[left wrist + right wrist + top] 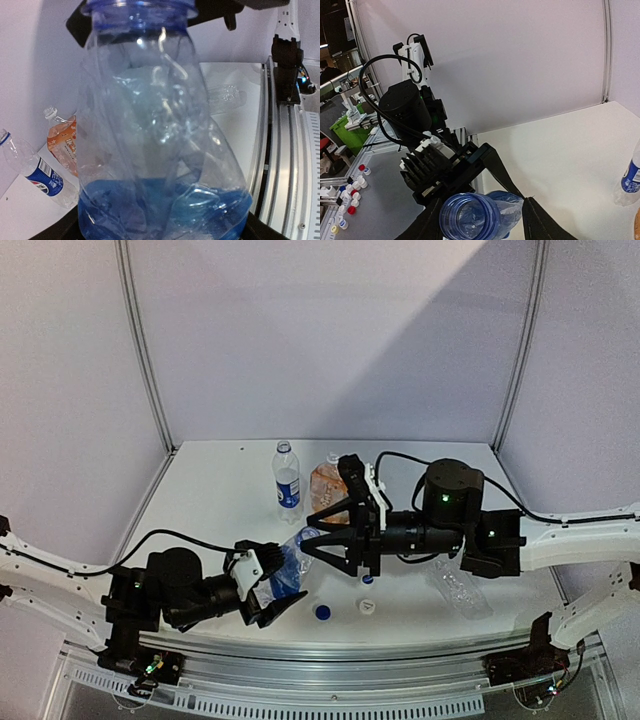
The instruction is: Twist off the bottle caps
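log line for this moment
left gripper shut on blue-tinted bottle | right gripper open at its neck | mouth capped | blue cap, white cap loose on table

Your top view looks down from above and behind the arm bases, well back, over the whole counter (220, 500). Your left wrist camera sits right against the blue-tinted bottle (160, 125), facing rightward across the counter. Your right wrist camera faces back at that bottle's capped mouth, close, toward the left arm (405, 110).
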You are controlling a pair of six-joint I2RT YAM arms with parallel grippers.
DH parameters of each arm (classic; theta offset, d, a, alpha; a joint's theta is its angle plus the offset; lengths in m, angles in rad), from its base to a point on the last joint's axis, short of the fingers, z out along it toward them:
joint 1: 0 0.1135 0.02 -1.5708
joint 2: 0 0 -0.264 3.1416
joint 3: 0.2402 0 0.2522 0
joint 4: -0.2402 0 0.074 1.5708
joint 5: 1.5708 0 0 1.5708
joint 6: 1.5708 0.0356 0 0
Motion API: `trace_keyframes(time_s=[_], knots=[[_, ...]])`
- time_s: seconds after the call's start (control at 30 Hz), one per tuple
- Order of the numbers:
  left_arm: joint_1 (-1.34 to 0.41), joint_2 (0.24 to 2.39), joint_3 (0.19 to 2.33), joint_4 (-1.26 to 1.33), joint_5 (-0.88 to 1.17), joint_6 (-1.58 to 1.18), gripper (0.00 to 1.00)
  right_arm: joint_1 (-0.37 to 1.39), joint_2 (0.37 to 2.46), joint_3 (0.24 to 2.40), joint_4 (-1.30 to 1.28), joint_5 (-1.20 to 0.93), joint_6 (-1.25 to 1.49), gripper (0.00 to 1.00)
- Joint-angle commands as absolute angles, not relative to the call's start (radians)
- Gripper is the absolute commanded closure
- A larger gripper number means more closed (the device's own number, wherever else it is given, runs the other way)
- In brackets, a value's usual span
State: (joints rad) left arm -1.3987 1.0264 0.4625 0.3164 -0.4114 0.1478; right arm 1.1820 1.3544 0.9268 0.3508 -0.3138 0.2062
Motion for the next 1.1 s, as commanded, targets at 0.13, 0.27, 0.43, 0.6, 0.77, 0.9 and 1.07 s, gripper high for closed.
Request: trace_keyframes(time_s=[0.13,0.27,0.43,0.6,0.77,0.9,1.07], knots=[[-1.384,1.023,0.472,0.322,-0.379,0.139,1.0,1.19,1.403,0.974,0.355,-0.356,0.215,0.6],[-1.384,1.025,0.473,0.322,-0.378,0.139,1.0,1.189,1.406,0.975,0.353,-0.358,0.216,0.82],[-1.384,1.025,0.473,0.324,-0.389,0.134,0.94,1.189,1.414,0.986,0.33,-0.338,0.217,1.0],[-1.385,1.026,0.473,0.331,-0.434,0.113,0.41,1.191,1.419,1.005,0.281,-0.284,0.213,1.0],[-1.384,1.02,0.47,0.329,-0.517,0.109,0.22,1.191,1.394,1.039,0.124,-0.156,0.161,1.0],[-1.384,1.012,0.465,0.325,-0.548,0.117,0.01,1.19,1.367,1.059,0.011,-0.044,0.129,1.0],[-1.385,1.039,0.476,0.314,-0.545,0.119,0.01,1.189,1.329,1.064,-0.076,0.073,0.104,1.0]])
